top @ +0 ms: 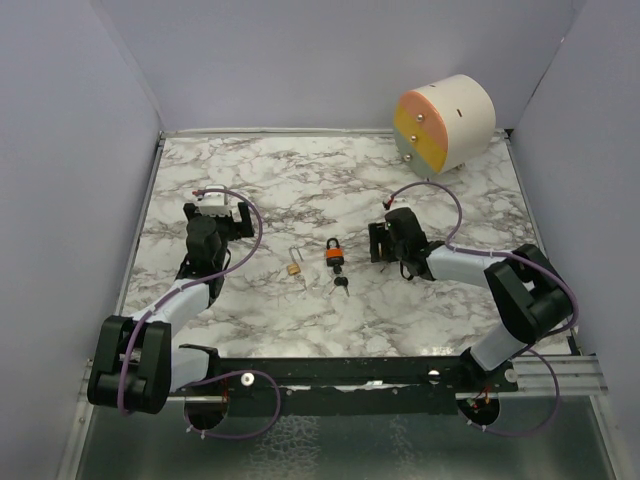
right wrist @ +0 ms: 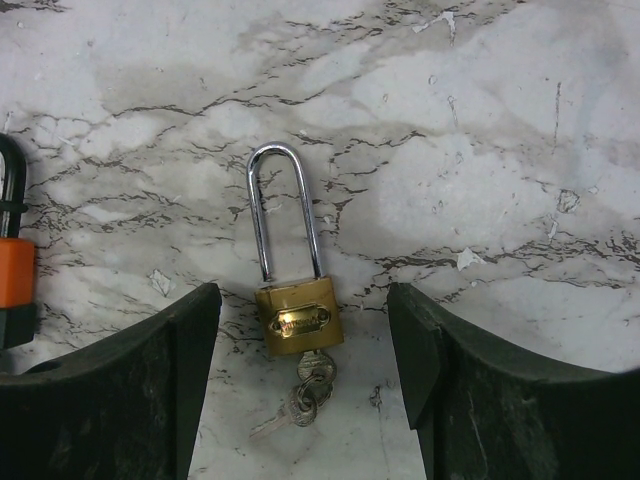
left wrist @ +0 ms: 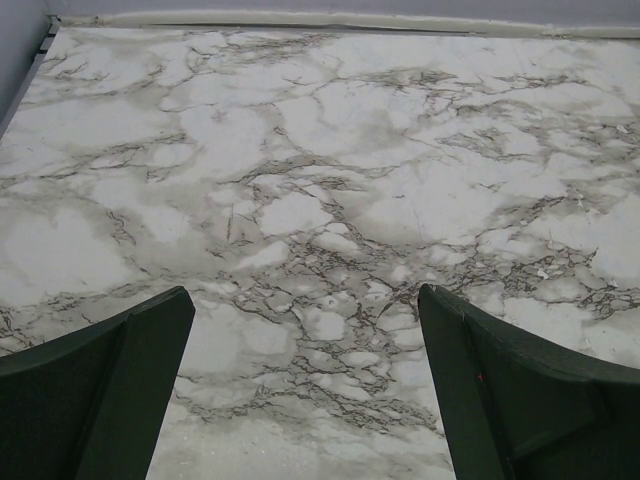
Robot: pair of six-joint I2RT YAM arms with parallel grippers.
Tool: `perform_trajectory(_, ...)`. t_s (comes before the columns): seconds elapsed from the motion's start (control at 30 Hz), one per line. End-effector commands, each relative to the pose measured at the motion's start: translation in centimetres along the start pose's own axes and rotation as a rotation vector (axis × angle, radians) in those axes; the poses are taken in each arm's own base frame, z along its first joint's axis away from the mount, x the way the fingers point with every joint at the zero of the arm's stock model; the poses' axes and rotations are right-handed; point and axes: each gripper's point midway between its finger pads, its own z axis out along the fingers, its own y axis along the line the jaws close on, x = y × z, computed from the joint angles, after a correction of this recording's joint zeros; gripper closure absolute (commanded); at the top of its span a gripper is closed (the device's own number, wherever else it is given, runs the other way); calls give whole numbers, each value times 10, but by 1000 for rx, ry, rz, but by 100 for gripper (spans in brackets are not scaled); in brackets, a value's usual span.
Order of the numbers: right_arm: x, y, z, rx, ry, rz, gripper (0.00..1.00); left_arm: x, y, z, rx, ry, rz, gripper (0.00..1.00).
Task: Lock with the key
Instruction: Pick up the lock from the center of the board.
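A brass padlock (right wrist: 298, 318) with a long silver shackle lies flat on the marble table (top: 300, 180), a key (right wrist: 322, 368) in its base with a second key on the ring. In the top view it (top: 294, 266) lies right of centre. My right gripper (right wrist: 303, 290) is open, its fingers (right wrist: 150, 380) either side of the padlock in the wrist view but apart from it; in the top view the right gripper (top: 378, 243) sits at the padlock. My left gripper (left wrist: 305, 295) is open and empty over bare marble, seen at the left in the top view (top: 218, 215).
An orange and black padlock (top: 333, 252) with dark keys (top: 342, 285) lies left of the brass padlock and my right gripper; its edge shows in the right wrist view (right wrist: 12, 270). A cream cylinder (top: 445, 122) with a yellow and pink face stands at the back right. Grey walls enclose the table.
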Motion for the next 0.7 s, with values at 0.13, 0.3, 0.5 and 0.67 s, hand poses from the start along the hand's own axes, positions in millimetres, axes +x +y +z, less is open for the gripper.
perform_trajectory(0.13, -1, 5, -1, -18, 12, 22, 31, -5, 2, 1, -20, -23, -26, 1)
perform_trajectory(0.3, 9, 6, -4, -33, 33, 38, 32, -4, 3, 2, -26, -20, -27, 1)
perform_trajectory(0.5, 14, 5, -5, -29, 44, 36, 37, -4, 5, 1, -35, -23, -28, 1)
perform_trajectory(0.67, 17, 5, -3, -22, 66, 32, 42, -4, 7, 0, -44, -25, -28, 1)
